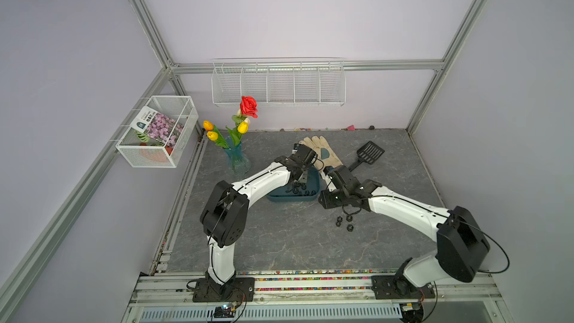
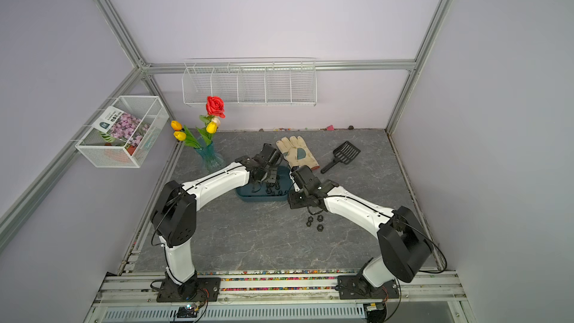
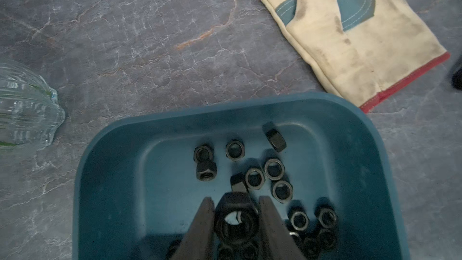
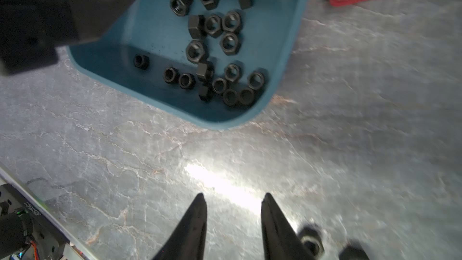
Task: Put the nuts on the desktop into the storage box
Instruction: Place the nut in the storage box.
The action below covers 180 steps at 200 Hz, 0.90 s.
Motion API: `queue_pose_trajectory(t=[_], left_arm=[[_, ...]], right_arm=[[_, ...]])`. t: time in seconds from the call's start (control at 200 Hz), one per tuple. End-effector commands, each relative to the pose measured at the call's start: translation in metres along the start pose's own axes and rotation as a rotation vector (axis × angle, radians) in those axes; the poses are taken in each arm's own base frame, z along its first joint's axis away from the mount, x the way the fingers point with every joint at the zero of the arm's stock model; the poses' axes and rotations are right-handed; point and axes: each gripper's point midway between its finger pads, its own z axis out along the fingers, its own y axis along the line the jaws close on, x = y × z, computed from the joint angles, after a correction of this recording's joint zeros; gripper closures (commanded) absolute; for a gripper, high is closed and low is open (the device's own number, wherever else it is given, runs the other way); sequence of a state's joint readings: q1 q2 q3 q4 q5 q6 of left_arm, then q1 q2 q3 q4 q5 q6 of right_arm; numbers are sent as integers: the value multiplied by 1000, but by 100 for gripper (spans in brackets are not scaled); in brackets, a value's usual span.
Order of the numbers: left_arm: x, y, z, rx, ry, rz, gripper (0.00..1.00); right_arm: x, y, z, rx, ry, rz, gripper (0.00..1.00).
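The teal storage box [image 1: 279, 197] sits mid-desktop and holds several black nuts [image 3: 255, 177]. My left gripper [image 3: 236, 203] hangs over the box, shut on one black nut [image 3: 235, 221], which stands on edge between the jaws. To the right of the box, my right gripper [image 4: 233, 198] is open just above the grey desktop [image 4: 150, 158] with nothing between its fingers. A blurred nut [image 4: 311, 240] lies right beside one finger. In both top views a few nuts [image 1: 344, 222] [image 2: 315, 222] lie on the desktop under the right forearm.
A cream work glove [image 1: 320, 150] lies just behind the box, touching its far corner. A black slotted scoop [image 1: 369, 152] lies to the glove's right. A glass vase of flowers [image 1: 237, 160] stands left of the box. White wire baskets [image 1: 278, 85] hang on the walls.
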<state>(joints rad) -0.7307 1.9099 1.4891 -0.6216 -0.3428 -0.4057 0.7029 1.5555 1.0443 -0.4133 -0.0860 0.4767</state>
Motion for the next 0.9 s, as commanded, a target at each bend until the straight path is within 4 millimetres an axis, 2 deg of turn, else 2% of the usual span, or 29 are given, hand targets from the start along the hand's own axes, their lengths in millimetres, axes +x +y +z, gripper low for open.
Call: queue_pose_trajectory(t=[0.0, 0.365, 0.74, 0.894], left_arm=[[-5, 1, 11, 28, -17, -14, 79], [3, 10, 51, 28, 4, -29, 79], [10, 13, 70, 15, 24, -33, 79], [16, 10, 77, 24, 49, -32, 75]], right_arm=[[-10, 15, 9, -49, 6, -43, 61], [-17, 23, 43, -76, 67, -55, 61], [-17, 25, 34, -85, 57, -61, 61], [-17, 25, 30, -86, 52, -60, 61]])
